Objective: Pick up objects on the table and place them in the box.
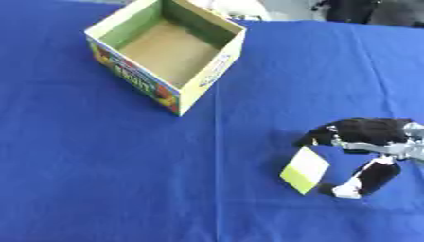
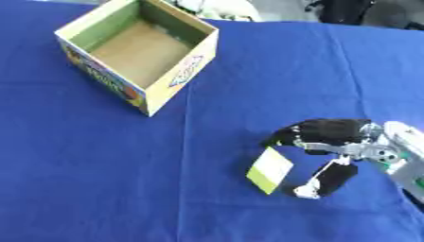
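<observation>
While right hand (image 2: pixel 335 142) reaches in, fingers (image 2: pixel 311 131) curled around the yellow block (image 2: pixel 270 170) on the desk (image 2: pixel 99 179), contact unclear. Step: grasping. Next: lift, carry up-left to empty box (image 2: pixel 136 52).

right hand (image 2: pixel 348 142) low at right, fingers (image 2: pixel 319 131) seemingly curled

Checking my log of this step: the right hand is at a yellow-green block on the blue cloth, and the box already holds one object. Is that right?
Not quite. The box is empty: the left eye view shows only its bare brown floor. The rest holds: the right hand is at the yellow-green block on the blue cloth, fingers curved around it.
</observation>
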You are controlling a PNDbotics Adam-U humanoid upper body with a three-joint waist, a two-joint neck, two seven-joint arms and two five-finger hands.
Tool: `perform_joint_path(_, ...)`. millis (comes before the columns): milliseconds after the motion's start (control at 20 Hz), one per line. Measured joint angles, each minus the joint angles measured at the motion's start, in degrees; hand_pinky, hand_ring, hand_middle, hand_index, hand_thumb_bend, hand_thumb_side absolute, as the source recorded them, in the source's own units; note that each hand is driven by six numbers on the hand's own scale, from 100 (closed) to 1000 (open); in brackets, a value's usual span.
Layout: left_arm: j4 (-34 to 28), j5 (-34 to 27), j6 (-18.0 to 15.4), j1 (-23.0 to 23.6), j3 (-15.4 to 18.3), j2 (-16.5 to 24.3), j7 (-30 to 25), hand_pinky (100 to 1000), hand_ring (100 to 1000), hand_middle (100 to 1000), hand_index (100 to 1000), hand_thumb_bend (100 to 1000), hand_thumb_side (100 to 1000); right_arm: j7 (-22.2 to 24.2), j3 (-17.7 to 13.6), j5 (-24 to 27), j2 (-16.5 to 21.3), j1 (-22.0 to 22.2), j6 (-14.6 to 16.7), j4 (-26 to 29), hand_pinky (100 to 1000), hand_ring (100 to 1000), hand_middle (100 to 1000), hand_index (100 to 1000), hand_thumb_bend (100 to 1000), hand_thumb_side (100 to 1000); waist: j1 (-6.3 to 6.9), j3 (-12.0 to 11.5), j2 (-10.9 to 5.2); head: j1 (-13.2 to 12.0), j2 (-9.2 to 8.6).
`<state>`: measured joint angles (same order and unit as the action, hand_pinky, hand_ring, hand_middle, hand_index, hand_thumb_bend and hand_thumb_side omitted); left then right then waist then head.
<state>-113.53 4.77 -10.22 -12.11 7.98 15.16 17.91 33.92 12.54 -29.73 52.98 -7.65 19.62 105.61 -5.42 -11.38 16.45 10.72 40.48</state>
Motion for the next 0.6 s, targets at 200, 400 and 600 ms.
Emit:
perform_joint_path(200, 0.00, -0.14, -0.02, -0.08, -0.01, 0.00, -0.02, 807, 761, 956, 743, 188, 824, 0.70, 0.21, 0.00, -0.26, -0.92, 0.37, -0.32, 844, 859, 806, 973, 317, 576, 0.00, -0.06, 0.00, 0.01, -0.22)
perform_joint_path(400, 0.00, -0.20, -0.03, -0.15, -0.02, -0.01, -0.06, 807, 761, 956, 742, 187, 824, 0.59, 0.22, 0.01, -0.55, -1.48, 0.63, -0.44, 819, 798, 672, 871, 262, 591, 0.00, -0.22, 0.09, 0.01, -0.24)
perform_joint_path(600, 0.00, -0.20, -0.01, -0.17, -0.02, -0.01, -0.08, 807, 762, 956, 743, 185, 825, -1.69, 0.17, 0.20, -0.81, -1.39, 0.11, -0.53, 789, 737, 574, 756, 259, 593, 0.00, -0.20, 0.12, 0.01, -0.24)
